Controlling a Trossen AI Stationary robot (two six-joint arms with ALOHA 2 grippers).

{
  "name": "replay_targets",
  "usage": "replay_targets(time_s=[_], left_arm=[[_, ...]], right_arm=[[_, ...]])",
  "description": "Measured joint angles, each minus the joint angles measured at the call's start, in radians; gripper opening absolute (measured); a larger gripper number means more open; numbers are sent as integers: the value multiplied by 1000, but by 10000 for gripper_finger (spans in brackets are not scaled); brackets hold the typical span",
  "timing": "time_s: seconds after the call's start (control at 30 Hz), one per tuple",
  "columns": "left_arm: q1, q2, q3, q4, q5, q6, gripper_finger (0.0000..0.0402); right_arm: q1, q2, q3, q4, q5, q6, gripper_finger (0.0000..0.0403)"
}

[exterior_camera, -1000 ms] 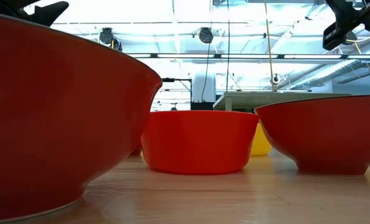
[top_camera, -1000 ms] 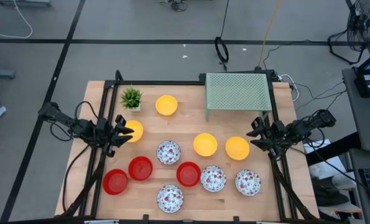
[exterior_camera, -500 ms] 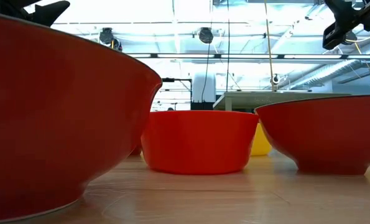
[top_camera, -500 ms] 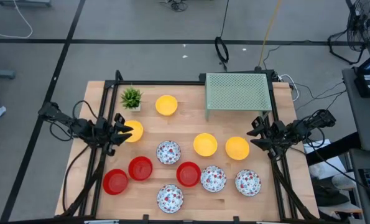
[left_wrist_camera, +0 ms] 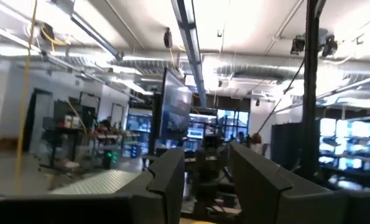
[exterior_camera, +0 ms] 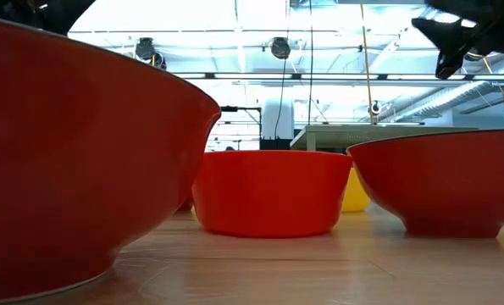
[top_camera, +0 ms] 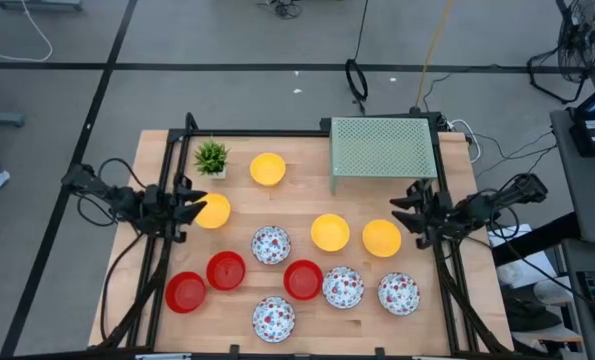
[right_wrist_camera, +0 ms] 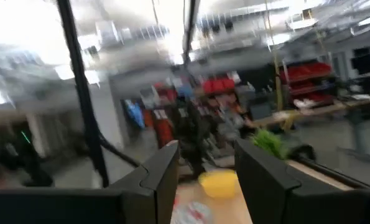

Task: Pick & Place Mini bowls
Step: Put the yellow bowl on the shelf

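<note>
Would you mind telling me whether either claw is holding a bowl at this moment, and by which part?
Nothing is held. The left claw and right claw both stand open with an empty gap, raised above the table; the bowls sit untouched.

table: light wooden top (top_camera: 447, 300), black frame rails along its sides | plant: 1 small green potted plant (top_camera: 211, 157), near the far-left corner | rack: pale green perforated stand (top_camera: 382, 149), at the far edge right of centre | floor: grey, black tape lines, loose cables | fan (top_camera: 580, 40): far right
</note>
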Motion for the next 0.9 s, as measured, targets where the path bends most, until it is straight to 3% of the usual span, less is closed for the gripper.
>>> replay_targets(time_s=[0.3,0.6,0.9], left_arm=[[11,0,11,42,-150,86,129],[76,-1,12,208,-138,104,129],[92,0,12,136,-8,-47,129]], right_arm=[[-33,209,145,0,-5,29,144],[-72,490,269,-7,-1,54,144],[-118,698,395,-205,-1,217,144]])
